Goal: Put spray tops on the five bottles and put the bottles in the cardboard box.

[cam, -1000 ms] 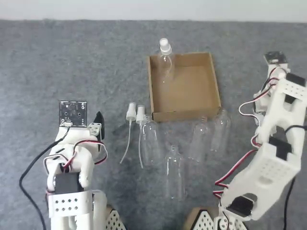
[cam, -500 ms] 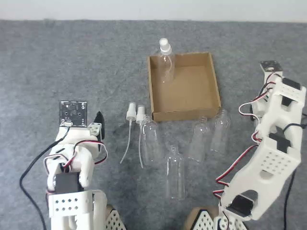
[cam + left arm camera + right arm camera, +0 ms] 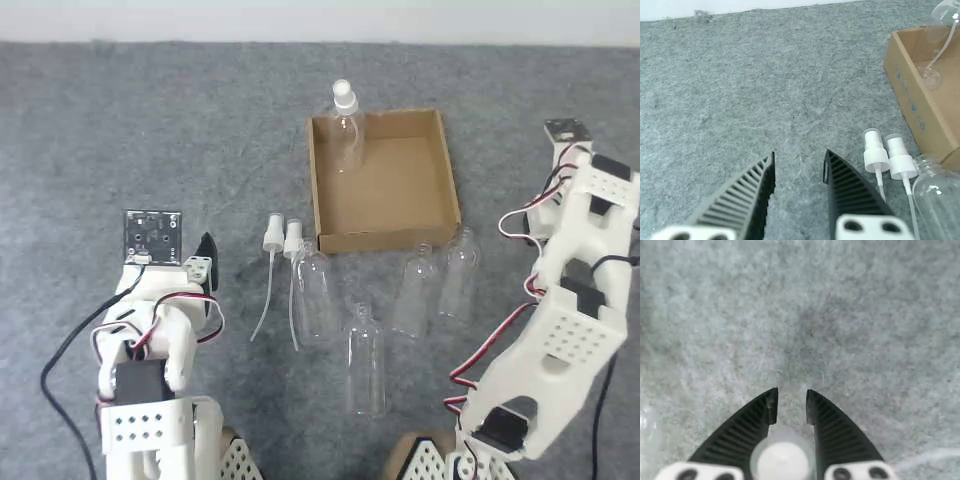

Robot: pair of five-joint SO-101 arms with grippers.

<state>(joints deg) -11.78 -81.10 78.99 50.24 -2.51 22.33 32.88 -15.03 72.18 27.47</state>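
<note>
a: what is the left pincer (image 3: 799, 154) doing?

b: it is partly open and has nothing in it. it hangs low over the fuzzy grey worktop (image 3: 740, 75).

a: and the right pincer (image 3: 791, 391)?

b: it is closed around a small round white plastic spray top (image 3: 782, 460). the top sits deep between the black jaws, and the tips do not quite meet. it points down at the bare grey worktop.

a: what is close to the left pincer?

b: a loose white plastic spray top (image 3: 875, 155) with a thin tube lies on the worktop. a second loose spray top (image 3: 899, 157) lies right beside it. just next to them stands a clear plastic bottle with an open neck (image 3: 937, 195).

a: where is the box?

b: the shallow brown cardboard box (image 3: 385, 240) sits in the middle of the worktop, farther from the arms than the loose tops. a clear bottle with a white top on it (image 3: 347, 125) stands inside, in the far corner on the left arm's side.

a: are there more bottles?

b: yes, three more with open necks, all outside the box on its near side. the middle bottle (image 3: 365, 360) is the closest to the arms. the third bottle (image 3: 415, 290) and the fourth bottle (image 3: 460, 272) stand side by side near the box's front wall, toward the right arm.
</note>
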